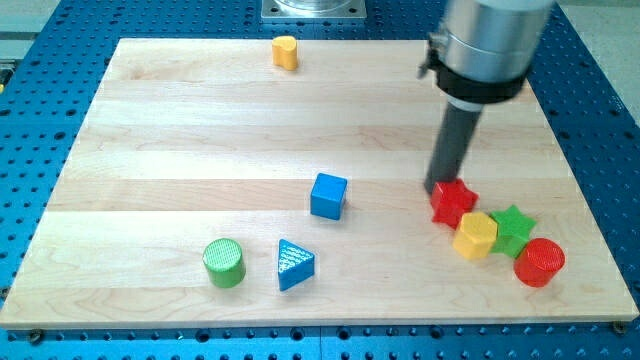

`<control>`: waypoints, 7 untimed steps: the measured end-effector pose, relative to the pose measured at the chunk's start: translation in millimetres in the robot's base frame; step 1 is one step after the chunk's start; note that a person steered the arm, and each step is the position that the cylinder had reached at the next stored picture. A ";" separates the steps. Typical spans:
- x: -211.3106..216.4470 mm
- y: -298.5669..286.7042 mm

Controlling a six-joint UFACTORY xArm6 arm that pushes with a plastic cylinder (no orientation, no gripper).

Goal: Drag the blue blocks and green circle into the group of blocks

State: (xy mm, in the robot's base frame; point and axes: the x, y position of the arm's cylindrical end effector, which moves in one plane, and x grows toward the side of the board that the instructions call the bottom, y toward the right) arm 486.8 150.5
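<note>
My tip (437, 188) seems to touch the red star (453, 202); blue cube (328, 195), blue triangle (294, 265), green cylinder (224, 263) sit apart.

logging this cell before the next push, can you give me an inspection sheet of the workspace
surface: wooden board, flat, on a blue perforated table
job's things: blue cube, blue triangle and green circle lie apart from the group: red star, yellow block, green star, red cylinder
clutter: lone yellow block near the view's top
grippers: no pincer; my tip at the red star's upper left edge
cables: nothing seen
surroundings: metal base plate at the view's top
</note>
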 end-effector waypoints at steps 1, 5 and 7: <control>21.9 13.3; -34.4 -170.3; -1.1 -85.7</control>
State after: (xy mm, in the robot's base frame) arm 485.7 64.8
